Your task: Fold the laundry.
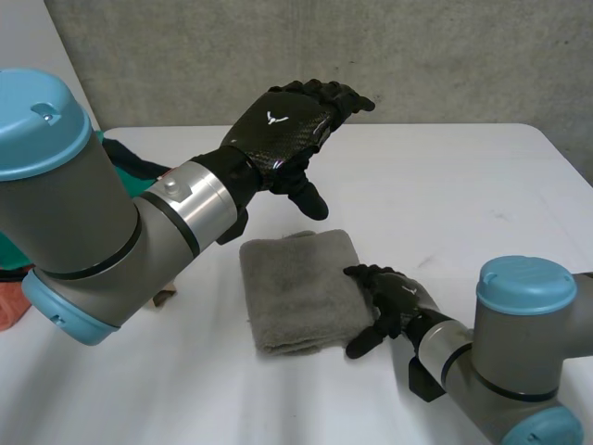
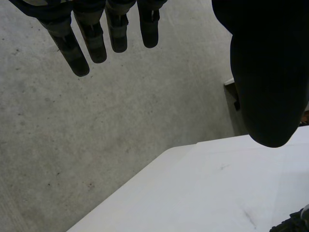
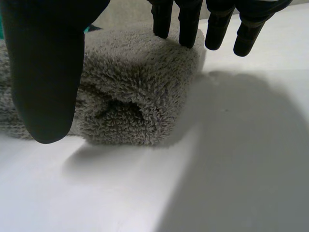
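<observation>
A folded grey towel (image 1: 301, 289) lies on the white table (image 1: 463, 204), in front of me near the middle. My right hand (image 1: 394, 301) rests at the towel's right edge, fingers straight and spread, open; in the right wrist view the fingers (image 3: 188, 24) reach over the thick folded towel (image 3: 135, 92) and the thumb (image 3: 46, 72) hangs in front of it. My left hand (image 1: 287, 125) is raised above the table behind the towel, fingers straight, open and empty; the left wrist view has its fingers (image 2: 91, 34) and thumb (image 2: 268, 72) held over the table's far edge.
More laundry lies at the table's left behind my left arm: a dark green cloth (image 1: 130, 158) and an orange cloth (image 1: 11, 301). A grey wall (image 1: 371, 56) stands behind the table. The table's far edge (image 2: 159, 159) runs along the concrete wall.
</observation>
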